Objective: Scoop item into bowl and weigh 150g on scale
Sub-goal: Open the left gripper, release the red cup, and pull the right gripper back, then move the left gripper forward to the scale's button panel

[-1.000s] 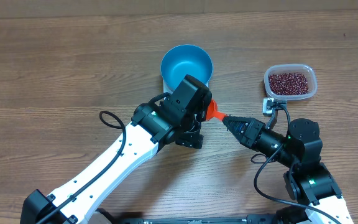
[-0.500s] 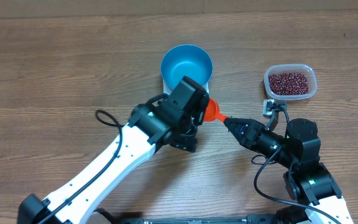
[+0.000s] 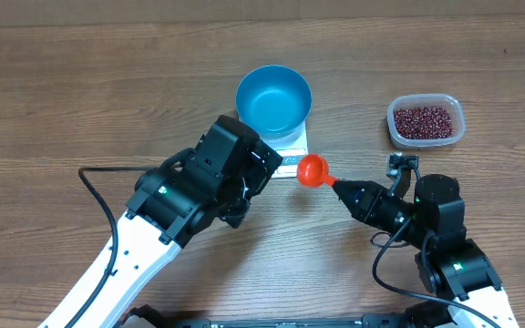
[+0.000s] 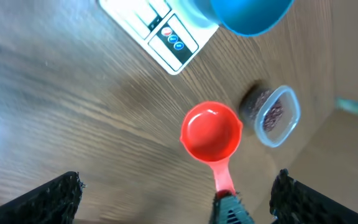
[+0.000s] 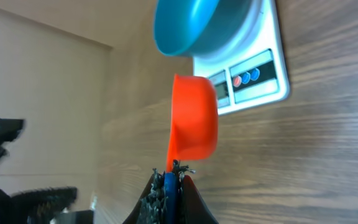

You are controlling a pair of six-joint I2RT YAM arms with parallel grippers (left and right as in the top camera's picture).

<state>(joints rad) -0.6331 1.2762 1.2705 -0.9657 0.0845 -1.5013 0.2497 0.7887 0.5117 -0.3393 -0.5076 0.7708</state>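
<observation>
The right tool [image 3: 340, 185] gripped the empty red scoop [image 3: 313, 169] — likely bound for the beans [image 3: 424, 120]. The left tool [image 4: 178, 180] hung open, clear of the bowl [image 3: 273, 98] on the scale [image 3: 294, 158].

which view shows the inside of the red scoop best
Left wrist: it looks straight down into the scoop, whose cup is empty. Overhead shows it small, from above; right wrist shows only its outer side.
</observation>
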